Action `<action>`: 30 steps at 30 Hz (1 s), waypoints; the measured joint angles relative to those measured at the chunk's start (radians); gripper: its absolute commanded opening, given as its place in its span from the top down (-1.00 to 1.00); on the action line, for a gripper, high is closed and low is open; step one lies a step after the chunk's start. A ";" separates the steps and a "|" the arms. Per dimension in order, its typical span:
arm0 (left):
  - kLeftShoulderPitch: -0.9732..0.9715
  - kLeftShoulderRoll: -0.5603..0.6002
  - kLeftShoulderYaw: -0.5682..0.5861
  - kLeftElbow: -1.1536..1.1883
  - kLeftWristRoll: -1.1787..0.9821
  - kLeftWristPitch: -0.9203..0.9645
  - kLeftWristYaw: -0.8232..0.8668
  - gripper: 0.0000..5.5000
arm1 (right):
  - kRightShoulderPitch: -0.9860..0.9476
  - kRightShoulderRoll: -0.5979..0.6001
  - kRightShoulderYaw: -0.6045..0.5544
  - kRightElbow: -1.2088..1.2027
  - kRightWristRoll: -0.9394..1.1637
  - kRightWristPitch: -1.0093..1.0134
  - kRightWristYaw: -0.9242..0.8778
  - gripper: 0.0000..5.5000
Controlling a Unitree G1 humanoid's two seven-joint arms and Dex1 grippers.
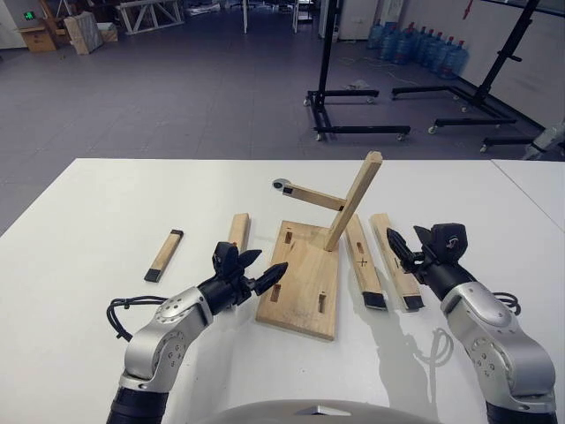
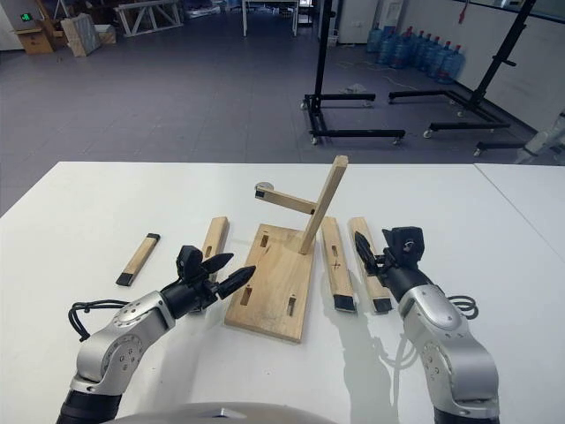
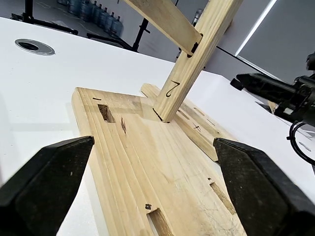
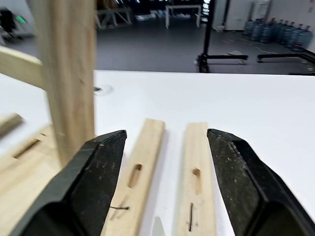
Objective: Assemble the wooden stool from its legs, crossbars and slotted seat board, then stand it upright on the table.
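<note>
Wooden stool is only partly put together, in the middle of the white table [image 1: 106,203]. Its slotted seat board [image 1: 300,283] lies flat, with several slots open on top. One leg [image 1: 353,201] stands in the slot at the far right corner of the board and tilts to the right. A crossbar [image 1: 313,196] is fixed into this leg and sticks out to the left, above the table. Its free end is over a round grey disc [image 1: 282,185] set in the tabletop.

Just beside the board on the right lie two loose legs [image 1: 363,263], side by side and nearly parallel. At the far left corner of the board lies another wooden piece [image 1: 238,230]. A shorter piece with a dark end [image 1: 164,255] lies well apart to the left.

Left gripper [image 1: 267,261] is low at the near left edge of the board, its fingers spread wide and holding nothing. Right gripper [image 1: 403,233] is above the two loose legs, its fingers also apart and empty. Neither touches the wood.
</note>
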State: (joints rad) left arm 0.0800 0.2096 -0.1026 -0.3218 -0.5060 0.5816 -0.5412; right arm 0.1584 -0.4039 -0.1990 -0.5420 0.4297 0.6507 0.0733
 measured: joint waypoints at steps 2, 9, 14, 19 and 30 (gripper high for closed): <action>-0.001 -0.004 0.001 -0.005 0.000 0.000 0.008 -0.63 | 0.014 -0.002 0.021 0.000 -0.044 0.020 -0.021 -0.09; -0.016 -0.022 0.018 -0.015 0.001 0.000 0.052 -0.63 | 0.091 0.029 0.034 0.093 -0.119 0.118 -0.064 -0.09; -0.024 -0.028 0.018 -0.017 0.001 -0.002 0.054 -0.63 | 0.054 0.027 0.034 0.134 -0.103 0.209 -0.010 0.01; -0.025 -0.030 0.017 -0.017 0.002 -0.004 0.055 -0.63 | 0.038 0.011 0.025 0.151 -0.097 0.234 0.035 0.33; -0.029 -0.041 0.025 0.005 0.014 -0.056 0.073 -0.63 | 0.000 0.052 -0.040 0.193 -0.073 0.228 0.056 0.63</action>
State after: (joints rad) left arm 0.0514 0.1688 -0.0777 -0.3169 -0.4921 0.5261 -0.4677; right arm 0.1581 -0.3523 -0.2395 -0.3488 0.3566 0.8785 0.1297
